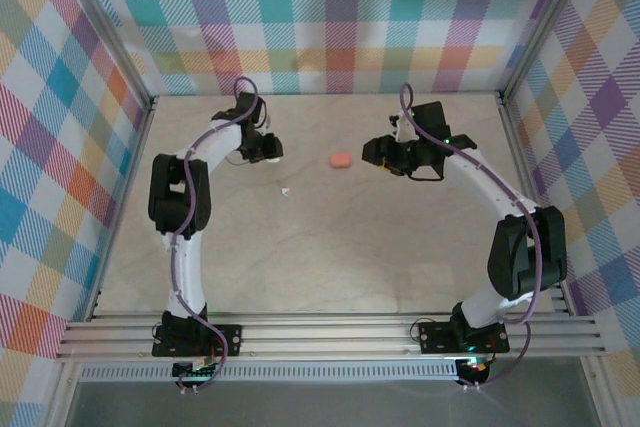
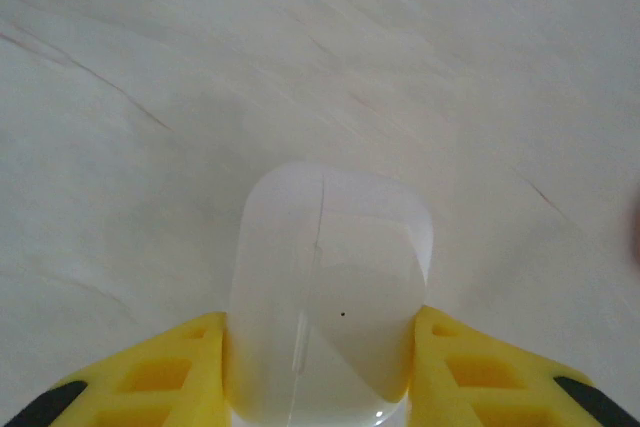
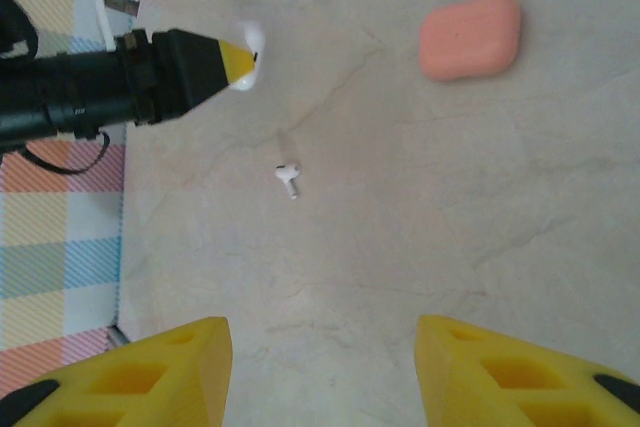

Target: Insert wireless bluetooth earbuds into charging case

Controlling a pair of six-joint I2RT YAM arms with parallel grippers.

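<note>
— Pale marbled tabletop [image 3: 450,227] inside plaid-papered walls [image 1: 340,7]. What has the left gripper [image 2: 320,335] got?

— Its yellow fingers [image 2: 190,367] press on both flanks of a glossy white pebble-shaped plastic charging case [image 2: 330,247]. The grip is low, so most of the shell pokes out ahead of the tips. A seam runs up its face, but whether the lid is open cannot be told.

— And the right gripper [image 3: 322,347]?

— Its jaws are about half open with nothing between them, and it hangs above the table. Almost straight ahead of its tips lies a tiny white stemmed plastic earbud [image 3: 289,179], alone on the surface and well apart from both tools. Farther ahead and off to one side sits a salmon-pink rounded plastic case [image 3: 470,35], which looks shut.

— So what is the step in hand?

— Probably fetching the white earbud for the white case. It is tiny and slick, so the right gripper should come down centred over it. The jaws should line up across the stem rather than along it, then close gently, because a hard pinch could squirt it away.

— And the left arm?

— It is best to hold the white case level and have its lid up when the bud arrives. With a low grip on a smooth shell, a knock from the other arm might twist it.
</note>
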